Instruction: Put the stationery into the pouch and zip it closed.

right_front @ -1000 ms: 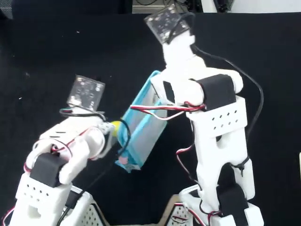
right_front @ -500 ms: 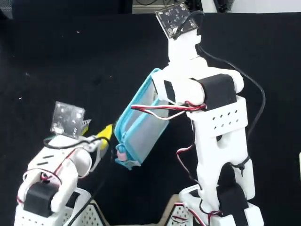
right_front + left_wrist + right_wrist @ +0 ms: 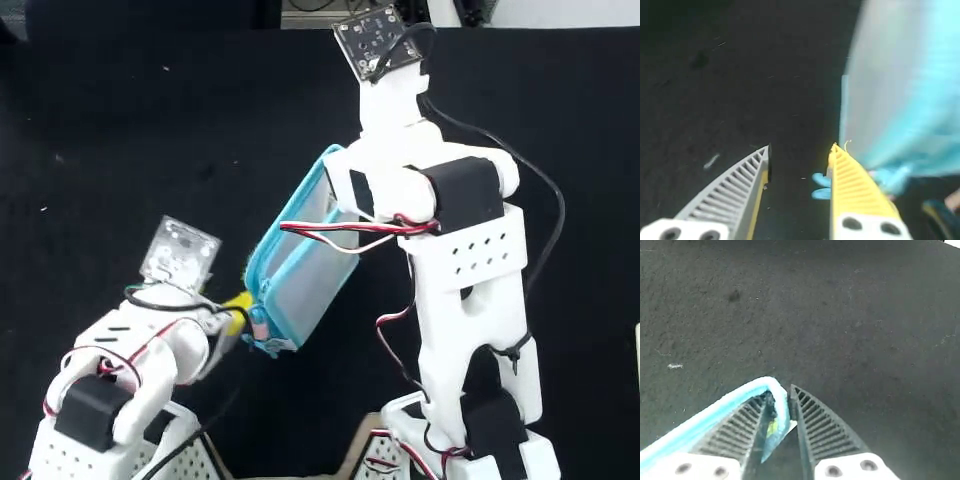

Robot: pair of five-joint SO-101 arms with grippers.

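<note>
- right gripper (image 3: 782,391) pinched on pouch (image 3: 300,265) top corner, pouch hangs tilted
- pouch long axis runs 1 to 7 o'clock, high view
- left gripper (image 3: 800,147) spread, empty
- zip pull (image 3: 820,186) just beside its yellow finger (image 3: 850,185), about 3 o'clock of left gripper, so left arm is nearer

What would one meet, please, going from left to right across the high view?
left arm → left gripper → pouch → right arm
</note>
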